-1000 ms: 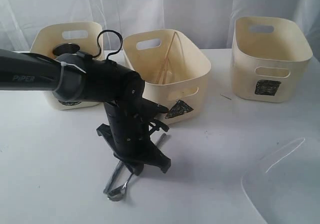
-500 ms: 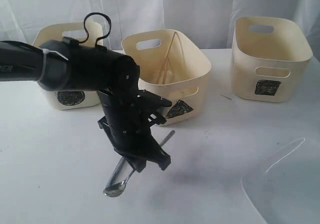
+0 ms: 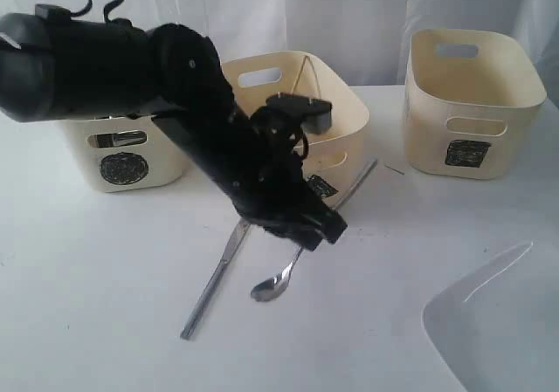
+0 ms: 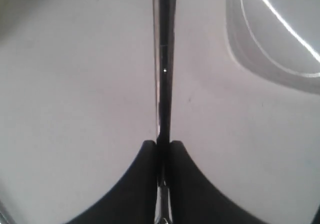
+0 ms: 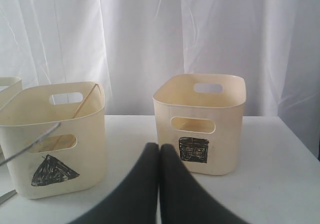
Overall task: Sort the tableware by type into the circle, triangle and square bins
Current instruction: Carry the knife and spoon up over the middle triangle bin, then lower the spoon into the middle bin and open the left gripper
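Note:
My left gripper (image 3: 306,230) is shut on the handle of a steel spoon (image 3: 272,285). The spoon hangs tilted in front of the triangle bin (image 3: 336,143), bowl end low near the table, handle end pointing up to the right. In the left wrist view the fingertips (image 4: 150,149) of the left gripper (image 4: 164,143) pinch the spoon handle (image 4: 164,59). A steel knife (image 3: 214,278) lies flat on the table. Wooden chopsticks (image 3: 293,95) lean inside the triangle bin. The circle bin (image 3: 131,167) stands left, the square bin (image 3: 472,104) right. My right gripper (image 5: 160,149) is shut and empty.
A large white square plate (image 3: 493,326) sits at the table's front right corner and shows as the plate (image 4: 280,34) in the left wrist view. The right wrist view faces the triangle bin (image 5: 50,134) and square bin (image 5: 200,119). A white curtain hangs behind.
The left arm has risen and swung right toward the triangle bin, taking the spoon off the table. The knife stays where it lay. The right gripper has not moved.

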